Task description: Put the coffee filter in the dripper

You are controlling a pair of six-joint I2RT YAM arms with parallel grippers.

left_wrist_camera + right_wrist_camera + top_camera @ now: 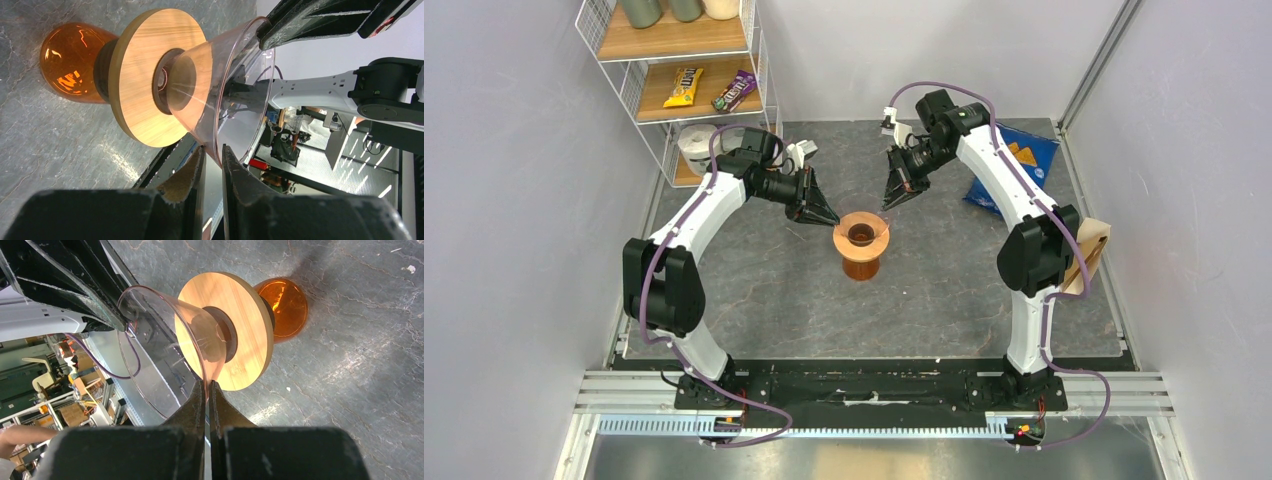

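The dripper (861,240) stands upright mid-table: orange glass base, wooden collar, clear cone on top. My left gripper (832,218) is at the cone's left rim; in the left wrist view its fingers (235,170) stand a narrow gap apart with the rim of the dripper (150,75) between their tips. My right gripper (891,200) is at the far right rim, shut on the thin wall of the dripper (225,330). A light-brown paper piece, apparently the coffee filter (1094,245), lies at the right table edge, partly hidden by the right arm.
A blue crisp bag (1014,165) lies at the back right under the right arm. A wire shelf (684,90) with snack bars and a white paper roll (692,148) stands at the back left. Grey walls close in both sides.
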